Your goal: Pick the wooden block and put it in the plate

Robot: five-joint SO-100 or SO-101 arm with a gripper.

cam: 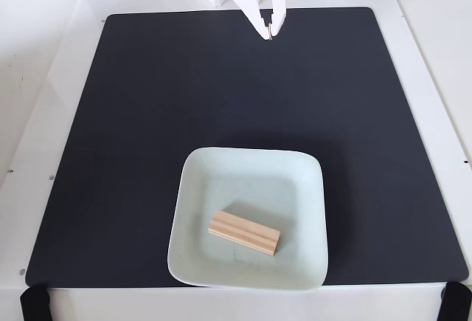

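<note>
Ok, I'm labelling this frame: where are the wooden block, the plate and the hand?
wooden block [244,233]: fixed view, middle of its top face.
plate [252,156]: fixed view, far rim.
hand [268,34]: fixed view, between the fingertips.

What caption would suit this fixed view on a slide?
Wooden block lying in the plate, empty gripper at the mat's far edge.

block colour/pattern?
Light tan wooden block with lengthwise grain stripes, seen in the fixed view.

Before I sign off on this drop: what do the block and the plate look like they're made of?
The wooden block: unfinished light wood, judging by its lengthwise grain stripes and matte tan faces. The plate: pale mint-white with a smooth, softly glossy surface, probably glazed ceramic or melamine; the fixed view can't settle which.
</note>
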